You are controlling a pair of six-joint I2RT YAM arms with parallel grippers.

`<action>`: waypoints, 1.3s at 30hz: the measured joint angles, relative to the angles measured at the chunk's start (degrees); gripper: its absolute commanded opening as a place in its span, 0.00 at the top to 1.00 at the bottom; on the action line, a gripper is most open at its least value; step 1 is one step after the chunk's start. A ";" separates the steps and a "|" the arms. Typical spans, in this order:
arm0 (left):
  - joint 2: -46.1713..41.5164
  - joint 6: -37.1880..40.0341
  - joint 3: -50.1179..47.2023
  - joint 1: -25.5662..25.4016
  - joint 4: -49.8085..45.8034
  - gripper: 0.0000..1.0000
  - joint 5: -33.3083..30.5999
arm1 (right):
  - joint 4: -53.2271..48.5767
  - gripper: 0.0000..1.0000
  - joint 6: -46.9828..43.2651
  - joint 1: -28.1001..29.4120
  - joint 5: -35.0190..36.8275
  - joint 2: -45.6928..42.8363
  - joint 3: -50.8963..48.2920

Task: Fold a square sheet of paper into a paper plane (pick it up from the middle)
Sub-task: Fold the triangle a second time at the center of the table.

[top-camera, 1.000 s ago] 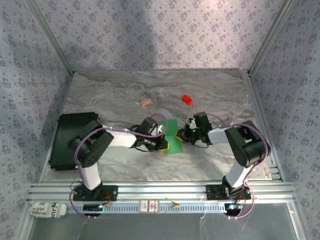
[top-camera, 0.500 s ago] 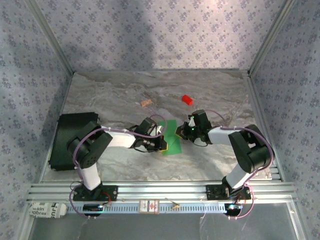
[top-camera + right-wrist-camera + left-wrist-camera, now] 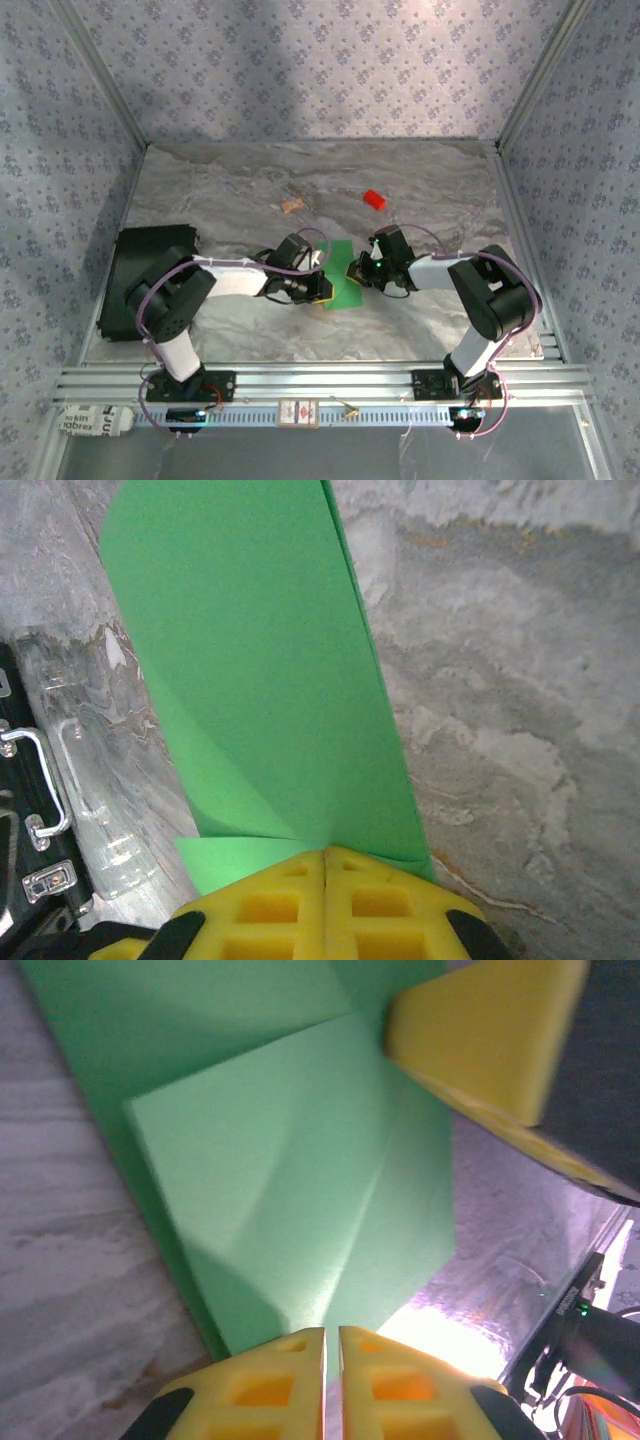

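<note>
Although a white packet point(image 3: 90, 418) showed only "brex" legibly, the square sheet of paper point(image 3: 343, 288), smooth green and creased, sat at the middle of the marbled table point(image 3: 230, 190). The yellow-fingered left gripper point(image 3: 330, 1345) was slightly open, and the right gripper point(image 3: 325, 860) pinched the sheet's edge.

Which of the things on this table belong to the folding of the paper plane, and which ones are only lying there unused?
In the job: green sheet of paper, partly folded; left pincer, slightly open, and right pincer, shut on it.
Lying about: small red block; tan cork-like piece; black case at the table's left edge.
</note>
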 measured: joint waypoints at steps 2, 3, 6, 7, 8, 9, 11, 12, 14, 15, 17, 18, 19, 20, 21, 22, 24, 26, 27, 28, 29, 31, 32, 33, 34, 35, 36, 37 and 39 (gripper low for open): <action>-0.66 -0.17 0.83 0.00 -0.20 0.91 0.04 | 0.22 0.98 0.15 0.02 0.02 0.00 -0.09; -0.68 -0.26 1.68 0.00 -0.44 0.92 0.11 | 0.22 0.98 0.17 0.15 0.02 0.00 -0.09; -0.17 -0.48 4.72 -0.11 -1.31 0.93 0.39 | 0.26 0.98 0.20 0.24 0.11 0.00 -0.09; 0.33 -0.61 5.75 -0.20 -1.38 0.93 0.39 | 0.28 0.98 0.20 0.28 0.20 0.00 -0.09; 1.03 -0.70 6.80 -0.31 -1.40 0.93 0.39 | 0.37 0.98 0.22 0.28 0.26 0.00 -0.09; 1.88 -0.90 7.74 -0.44 -1.44 0.93 0.39 | 0.39 0.98 0.35 0.28 0.35 0.00 -0.09; 3.56 -1.16 8.81 -0.66 -1.49 0.93 0.39 | 0.44 0.98 0.39 0.39 0.44 0.00 -0.09; 4.52 -1.29 9.14 -0.68 -1.49 0.93 0.37 | 0.44 0.98 0.39 0.39 0.44 0.00 -0.09; 6.10 -1.31 9.51 -0.72 -1.66 0.93 0.37 | 0.46 0.98 0.42 0.39 0.44 0.00 -0.09; 6.88 -1.29 9.64 -0.72 -1.79 0.93 0.28 | 0.46 0.98 0.42 0.39 0.44 0.00 -0.11; 8.09 -1.27 9.64 -0.72 -2.14 0.93 -0.02 | 0.61 0.98 0.42 0.39 0.44 0.00 -0.20; 8.66 -1.29 9.53 -0.72 -2.43 0.93 -0.15 | 0.63 0.98 0.42 0.39 0.44 0.00 -0.20; 8.96 -1.29 9.31 -0.72 -2.54 0.93 -0.28 | 0.68 0.98 0.42 0.39 0.44 0.00 -0.24; 9.05 -1.29 8.92 -0.66 -1.99 0.92 -0.22 | 0.87 0.98 0.42 0.39 0.44 0.00 -0.37; 9.01 -1.31 8.68 -0.66 -1.62 0.92 -0.26 | 1.18 0.98 0.42 0.39 0.42 0.00 -0.52; 8.94 -1.31 8.35 -0.66 -1.16 0.92 -0.22 | 1.33 0.98 0.42 0.39 0.42 0.00 -0.57; 8.57 -1.31 7.61 -0.66 -0.28 0.92 -0.44 | 1.64 0.98 0.42 0.39 0.42 0.00 -0.74; 8.15 -1.29 7.04 -0.66 0.09 0.91 -0.50 | 1.90 0.98 0.44 0.39 0.42 0.00 -0.85; 7.93 -1.29 6.84 -0.66 0.04 0.91 -0.63 | 1.92 0.98 0.44 0.46 0.42 0.00 -0.85; 7.69 -1.29 6.60 -0.68 0.02 0.90 -0.72 | 1.92 0.98 0.44 0.50 0.42 0.00 -0.83; 7.50 -1.27 6.40 -0.70 -0.04 0.90 -0.81 | 1.92 0.98 0.44 0.50 0.42 0.00 -0.83; 7.08 -1.16 6.29 -0.74 -0.70 0.90 -1.09 | 1.92 0.98 0.42 0.50 0.42 0.00 -0.83; 6.84 -0.98 6.29 -0.76 -1.29 0.89 -1.25 | 1.92 0.98 0.42 0.50 0.42 0.00 -0.83; 6.64 -0.81 6.29 -0.76 -1.77 0.89 -1.31 | 1.90 0.98 0.42 0.50 0.42 0.00 -0.85; 6.47 -0.59 6.25 -0.76 -2.19 0.89 -1.33 | 1.90 0.98 0.42 0.50 0.42 0.00 -0.83; 6.21 -0.37 6.08 -0.76 -2.69 0.89 -1.33 | 1.90 0.98 0.42 0.50 0.42 0.00 -0.83; 5.88 -0.07 5.86 -0.76 -3.10 0.89 -1.36 | 1.90 0.98 0.42 0.50 0.42 0.00 -0.83; 5.64 0.15 5.64 -0.76 -3.52 0.89 -1.36 | 1.90 0.98 0.42 0.50 0.42 0.00 -0.85; 5.03 0.79 5.31 -0.81 -4.52 0.89 -1.36 | 1.88 0.98 0.42 0.48 0.44 -0.04 -0.85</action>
